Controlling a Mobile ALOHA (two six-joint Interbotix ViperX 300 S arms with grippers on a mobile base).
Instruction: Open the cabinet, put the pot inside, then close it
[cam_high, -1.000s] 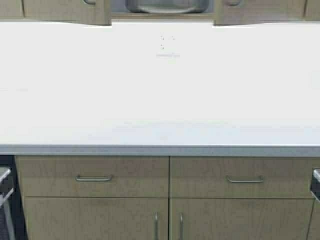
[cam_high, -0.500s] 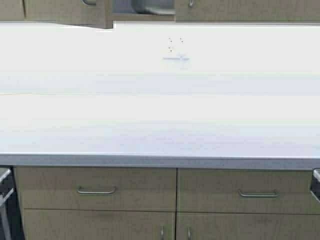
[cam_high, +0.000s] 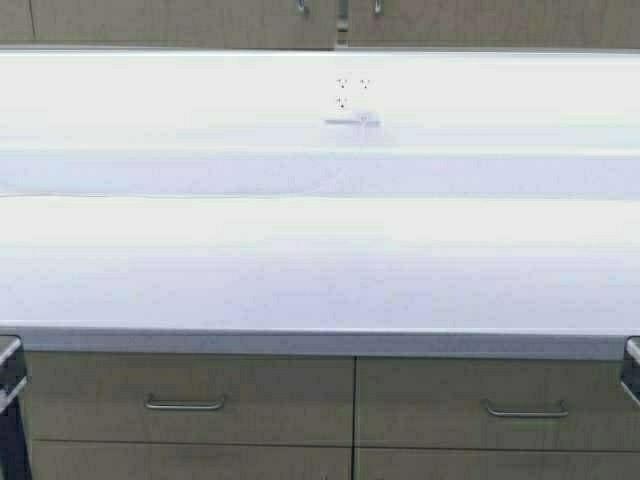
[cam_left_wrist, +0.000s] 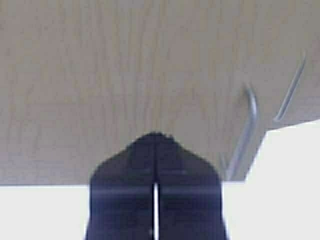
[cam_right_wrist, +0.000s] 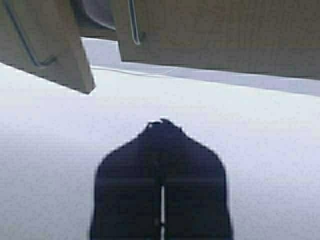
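- Closing step in hand, judging by the scene: light maple-wood wall cabinet (cam_high: 180, 22) with two flat doors almost shut, just a thin dark gap left at the centre.
- Left hand (cam_left_wrist: 156, 136) pinched shut, holding nothing, tip right up at the flat wood of a door, beside its slim silver bar handle (cam_left_wrist: 248, 131); actual contact hard to tell.
- Right hand (cam_right_wrist: 161, 123) closed and empty too, hovering high over the white table (cam_high: 320, 260), well short of the doors.
- Wide grey metal pot (cam_right_wrist: 95, 11) tucked inside the cabinet, only a curved sliver of its wall peeking through the gap.
- Best way to finish, at a guess: press flat and steady on the door face near the handle edge, straight in, no sideways slide.
- Worth stopping once both doors sit flush at the centre, handles parallel.
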